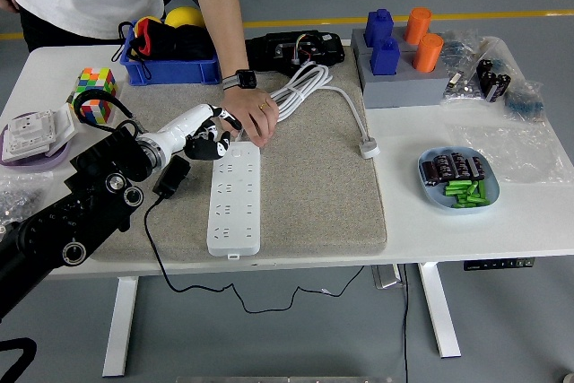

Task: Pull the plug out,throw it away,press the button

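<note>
A white power strip (235, 204) lies on the grey mat (314, 186). My left hand (215, 143) hovers over the strip's far end with its fingers curled and nothing visible between them. A black plug (171, 176) with a black cable (152, 239) sits below my wrist, left of the strip and out of its sockets. I cannot tell whether it hangs or lies on the mat. A person's hand (248, 119) presses on the strip's far end, right beside my fingers. The strip's white cable (300, 87) is coiled behind it.
A blue bin (170, 69) and a colour cube (92, 96) stand at the back left, and a purple dish (31, 145) holds socket parts at the left edge. A grey block with blue and orange cylinders (399, 82) and a blue plate (430, 190) stand on the right.
</note>
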Robot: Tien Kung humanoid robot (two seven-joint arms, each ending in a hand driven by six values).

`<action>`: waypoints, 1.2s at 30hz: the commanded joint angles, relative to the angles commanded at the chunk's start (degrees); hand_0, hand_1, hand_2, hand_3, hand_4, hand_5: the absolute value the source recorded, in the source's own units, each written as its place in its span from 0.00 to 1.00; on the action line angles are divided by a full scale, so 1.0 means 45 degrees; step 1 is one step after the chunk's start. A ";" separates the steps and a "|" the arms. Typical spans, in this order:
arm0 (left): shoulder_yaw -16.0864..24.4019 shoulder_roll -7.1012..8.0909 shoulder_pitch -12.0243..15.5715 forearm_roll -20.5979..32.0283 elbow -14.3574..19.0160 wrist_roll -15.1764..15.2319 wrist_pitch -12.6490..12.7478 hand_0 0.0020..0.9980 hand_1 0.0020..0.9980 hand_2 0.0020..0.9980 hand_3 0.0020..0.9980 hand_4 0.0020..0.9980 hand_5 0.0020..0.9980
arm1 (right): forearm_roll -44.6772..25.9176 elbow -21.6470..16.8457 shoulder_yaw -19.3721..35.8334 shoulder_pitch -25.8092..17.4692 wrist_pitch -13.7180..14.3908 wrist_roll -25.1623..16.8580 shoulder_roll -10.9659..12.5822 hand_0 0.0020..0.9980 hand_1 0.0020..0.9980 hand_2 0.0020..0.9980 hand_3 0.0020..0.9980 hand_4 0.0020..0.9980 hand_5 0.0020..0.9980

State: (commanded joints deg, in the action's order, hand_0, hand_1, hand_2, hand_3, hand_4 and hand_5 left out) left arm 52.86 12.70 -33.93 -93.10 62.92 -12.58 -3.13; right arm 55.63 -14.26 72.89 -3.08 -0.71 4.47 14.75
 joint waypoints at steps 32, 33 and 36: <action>0.5954 0.0343 0.3595 -0.0415 0.1094 0.2357 0.0731 0.86 0.83 0.77 0.82 0.83 0.35 | 0.0090 -0.0001 0.0238 0.0040 0.0003 -0.0007 -0.0054 0.73 0.68 0.66 0.64 0.74 0.61; 0.5972 0.0352 0.3611 -0.0426 0.1055 0.2343 0.0713 0.86 0.83 0.77 0.82 0.83 0.35 | 0.0080 0.0000 0.0236 0.0045 0.0001 -0.0006 -0.0057 0.73 0.68 0.66 0.64 0.74 0.61; 0.6011 0.0342 0.3679 -0.0452 0.0980 0.2319 0.0705 0.86 0.83 0.77 0.82 0.83 0.35 | 0.0087 0.0012 0.0244 0.0055 0.0002 -0.0003 -0.0060 0.73 0.68 0.66 0.64 0.74 0.61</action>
State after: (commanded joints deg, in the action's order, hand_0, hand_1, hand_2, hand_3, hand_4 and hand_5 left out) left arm 79.91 14.24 -17.38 -95.14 67.33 -2.15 0.04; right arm 56.02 -14.20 73.98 -2.83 -0.70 4.46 14.48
